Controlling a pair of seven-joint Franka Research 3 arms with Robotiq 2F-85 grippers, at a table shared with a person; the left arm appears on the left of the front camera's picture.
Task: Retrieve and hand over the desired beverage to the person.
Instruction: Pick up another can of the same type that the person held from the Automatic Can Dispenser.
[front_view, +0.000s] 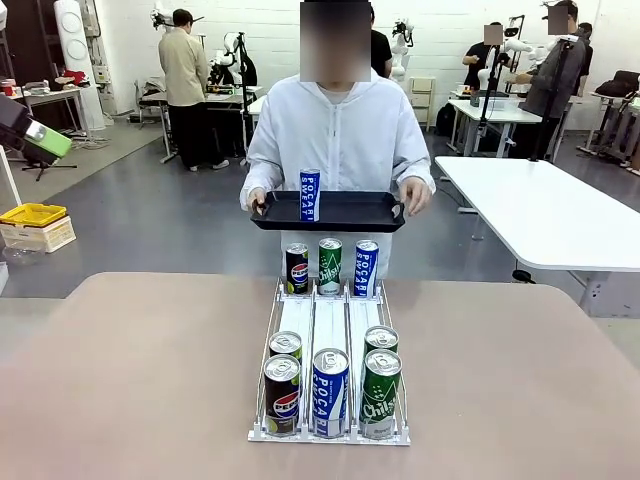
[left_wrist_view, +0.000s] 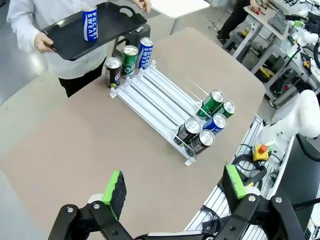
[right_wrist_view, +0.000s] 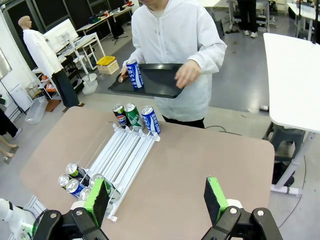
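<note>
Our left claw (left_wrist_view: 174, 187) and right claw (right_wrist_view: 157, 199) hang spread wide and empty over the table (left_wrist_view: 75, 150) (both back from the rack (front_view: 330, 315)); we see the blue can (front_view: 310, 194) upright on the black tray (front_view: 360, 212) the person (front_view: 340, 130) holds.

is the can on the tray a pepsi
No, the can on the black tray is a blue Pocari Sweat.

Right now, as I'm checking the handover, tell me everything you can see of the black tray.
The tray is black, rectangular, shallow-rimmed, plastic-looking, with grip slots at its ends. The person holds it level by both ends, just beyond the table's far edge. One blue Pocari Sweat can stands upright on it, left of middle; the rest is bare.
</note>
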